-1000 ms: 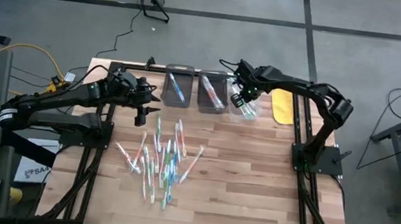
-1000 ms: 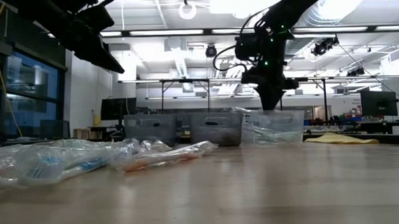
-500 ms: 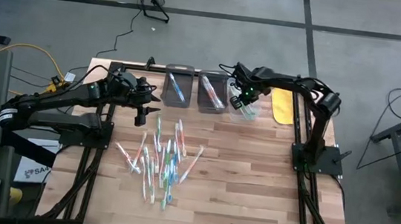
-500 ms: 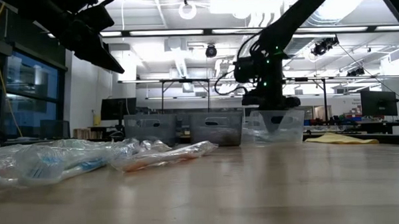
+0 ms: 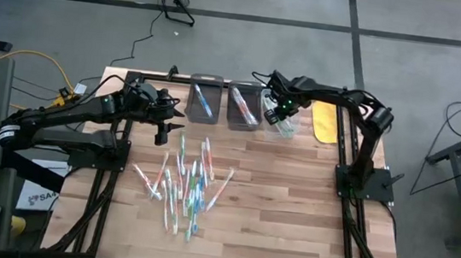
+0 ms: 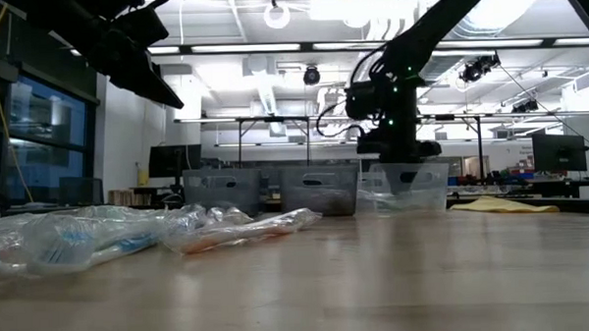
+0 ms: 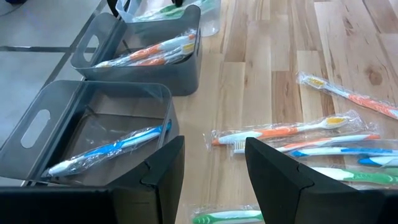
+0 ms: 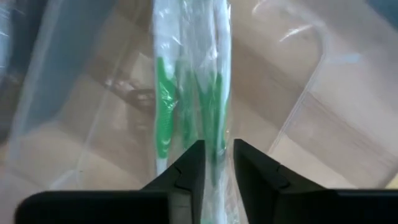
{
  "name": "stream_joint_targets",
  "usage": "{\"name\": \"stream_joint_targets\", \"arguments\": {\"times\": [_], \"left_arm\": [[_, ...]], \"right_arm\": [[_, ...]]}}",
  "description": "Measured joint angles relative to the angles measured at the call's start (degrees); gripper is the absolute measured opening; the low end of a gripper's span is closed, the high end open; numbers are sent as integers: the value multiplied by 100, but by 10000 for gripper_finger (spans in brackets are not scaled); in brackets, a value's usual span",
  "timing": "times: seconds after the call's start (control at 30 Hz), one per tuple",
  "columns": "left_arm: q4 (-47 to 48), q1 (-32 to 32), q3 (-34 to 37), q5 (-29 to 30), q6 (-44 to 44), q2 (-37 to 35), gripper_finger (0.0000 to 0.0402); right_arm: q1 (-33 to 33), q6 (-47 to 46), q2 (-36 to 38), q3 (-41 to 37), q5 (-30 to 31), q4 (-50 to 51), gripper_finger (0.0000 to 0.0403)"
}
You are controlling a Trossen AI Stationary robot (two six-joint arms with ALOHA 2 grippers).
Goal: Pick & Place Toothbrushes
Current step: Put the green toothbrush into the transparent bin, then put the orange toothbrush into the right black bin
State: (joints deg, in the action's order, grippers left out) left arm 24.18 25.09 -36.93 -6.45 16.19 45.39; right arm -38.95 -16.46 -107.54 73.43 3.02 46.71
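Note:
Several wrapped toothbrushes (image 5: 184, 180) lie loose in a pile on the wooden table. My right gripper (image 5: 277, 112) points down into the clear bin (image 5: 285, 128) at the far edge. Its fingers stand a narrow gap apart (image 8: 217, 168), with a wrapped green toothbrush (image 8: 219, 106) running between them. Another green one (image 8: 163, 106) lies beside it on the bin's floor. My left gripper (image 5: 166, 129) hangs open (image 7: 214, 168) and empty over the table, next to the left grey bin (image 5: 205, 99). My right gripper comes from above, and the wrapped green toothbrush runs along the gap between its fingers (image 8: 186, 171). The wrapper (image 8: 214, 146) fills the gap. I cannot tell whether the fingers touch it. The toothbrush's far part lies in the clear bin.
The left grey bin (image 7: 37, 127) holds a blue toothbrush (image 7: 112, 148). The middle grey bin (image 5: 244, 105) holds orange ones (image 7: 155, 51). A yellow flat object (image 5: 326, 122) lies to the right of the clear bin. Bare wood stretches along the table's near and right sides.
My right gripper has sunk into the clear bin at the far edge and now stands low inside it. The left arm has kept still.

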Motion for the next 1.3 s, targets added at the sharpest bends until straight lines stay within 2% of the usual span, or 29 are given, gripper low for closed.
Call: {"name": "stream_joint_targets", "arguments": {"times": [0.27,0.37,0.53,0.7,1.07,1.3], "left_arm": [[8,1,0,16,0,0,163],[31,1,0,16,0,0,163],[36,0,0,14,0,0,163],[29,1,0,12,1,0,163],[37,1,0,-8,0,0,163],[39,-1,0,-8,2,0,163]], "right_arm": [[124,-27,511,11,-34,52,165],[227,-105,819,10,-54,160,183],[748,365,1315,13,-48,32,187],[1528,1250,1394,13,-201,-282,187],[3117,3700,991,14,-320,-1299,188],[3703,4374,395,15,-329,-1956,188]]}}
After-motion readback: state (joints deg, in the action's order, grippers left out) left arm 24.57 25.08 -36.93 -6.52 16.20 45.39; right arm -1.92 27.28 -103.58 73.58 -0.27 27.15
